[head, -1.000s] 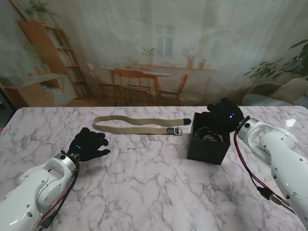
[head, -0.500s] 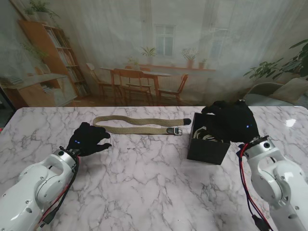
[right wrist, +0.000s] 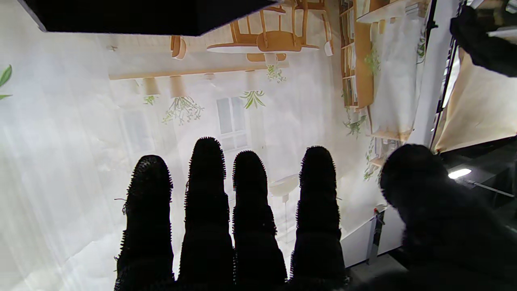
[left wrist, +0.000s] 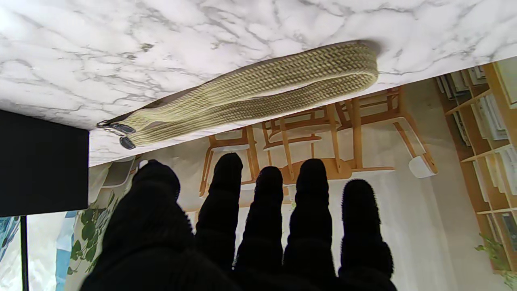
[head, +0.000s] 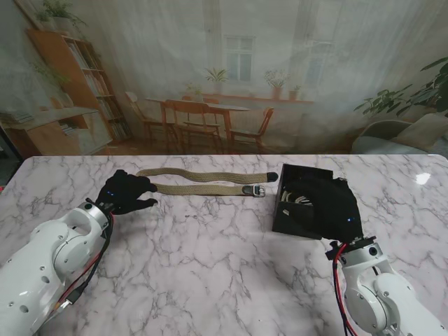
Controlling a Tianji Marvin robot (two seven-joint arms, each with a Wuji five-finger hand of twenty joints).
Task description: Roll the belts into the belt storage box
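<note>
Fingers spread and empty on left hand [head: 126,193] near belt [head: 203,182], right hand [head: 334,203] likewise, over box [head: 297,218]

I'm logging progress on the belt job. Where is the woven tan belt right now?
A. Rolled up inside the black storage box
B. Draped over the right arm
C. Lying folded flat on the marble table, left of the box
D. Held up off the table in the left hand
C: the woven tan belt lies folded flat on the marble table, left of the black storage box, with the open left hand at its folded end.

marble table [head: 210,266], belt [head: 203,182], black box [head: 297,210]
</note>
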